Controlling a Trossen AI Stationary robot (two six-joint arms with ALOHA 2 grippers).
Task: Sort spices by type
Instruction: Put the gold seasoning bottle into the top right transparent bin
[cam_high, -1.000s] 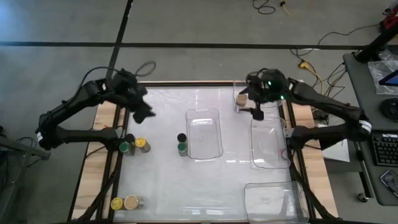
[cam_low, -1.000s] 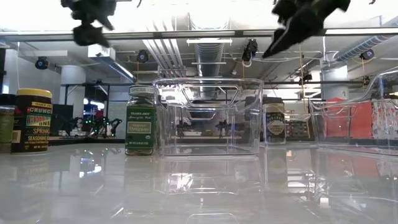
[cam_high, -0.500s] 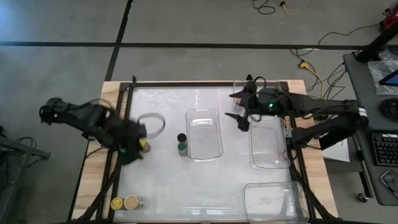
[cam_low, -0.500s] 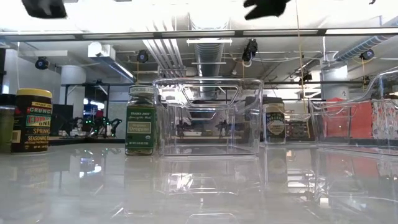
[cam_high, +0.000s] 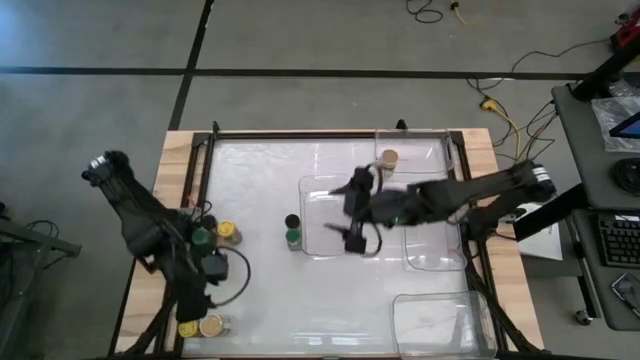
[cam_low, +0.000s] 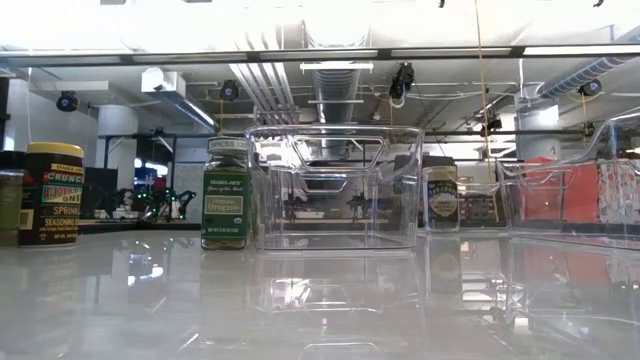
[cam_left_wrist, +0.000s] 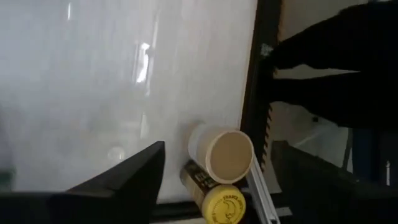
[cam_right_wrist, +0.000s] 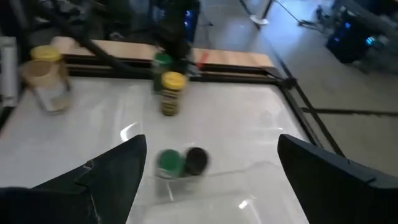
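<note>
Seen from above only: dark left gripper (cam_high: 213, 270) low at the table's left edge, jaws parted and empty, just above the tan-lidded jar (cam_high: 211, 325) and yellow-lidded jar (cam_high: 188, 327). Closer, through its wrist: round flat tan lid (cam_left_wrist: 229, 155), yellow one (cam_left_wrist: 225, 203) beside it. Over the clear rectangular plastic tray (cam_high: 330, 185), right gripper (cam_high: 355, 208), spread wide, holding nothing. Near the tray, green-lidded jar (cam_high: 293, 237) touching black-lidded jar (cam_high: 292, 221); at table level, just a labelled glass jar (cam_low: 226, 193).

I swung my left gripper (cam_high: 213, 268) from the far side to the near-left jars. My right gripper (cam_high: 357, 208) moved left over the middle tray (cam_high: 330, 186).
</note>
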